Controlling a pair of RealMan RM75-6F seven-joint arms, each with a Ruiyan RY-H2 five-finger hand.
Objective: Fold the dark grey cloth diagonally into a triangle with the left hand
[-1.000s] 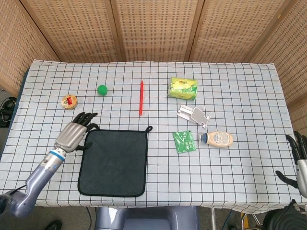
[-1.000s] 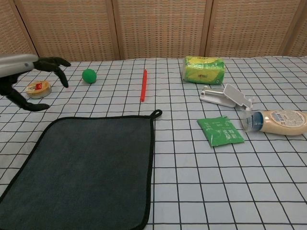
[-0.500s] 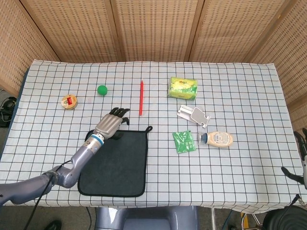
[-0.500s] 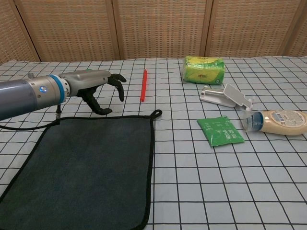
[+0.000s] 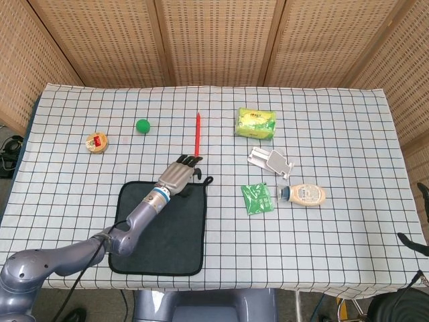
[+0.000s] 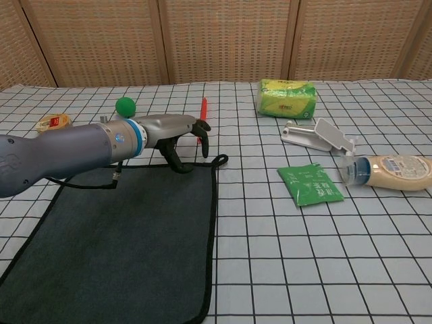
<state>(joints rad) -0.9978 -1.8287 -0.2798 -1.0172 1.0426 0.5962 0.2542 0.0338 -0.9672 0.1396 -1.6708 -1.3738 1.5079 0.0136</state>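
Note:
The dark grey cloth (image 5: 177, 235) lies flat and square near the table's front edge, with a hanging loop (image 5: 208, 180) at its far right corner. My left hand (image 5: 179, 176) hovers over that far edge, just left of the loop, fingers spread and curled downward, holding nothing. In the chest view the left hand (image 6: 181, 137) sits above the cloth (image 6: 135, 236), thumb pointing down at the edge beside the loop (image 6: 220, 160). Only dark fingertips of my right hand (image 5: 422, 191) show at the right border, apart and holding nothing.
A red pen (image 5: 197, 136) lies just beyond the left hand. A green ball (image 5: 143, 125) and a tape roll (image 5: 97, 142) are at far left. A green tissue pack (image 5: 255, 123), white clip (image 5: 270, 161), green sachet (image 5: 257, 198) and bottle (image 5: 305, 194) lie right of the cloth.
My left hand has swept right along the cloth's far edge, from its far left corner to the loop corner. The right hand has slid further out of the frame.

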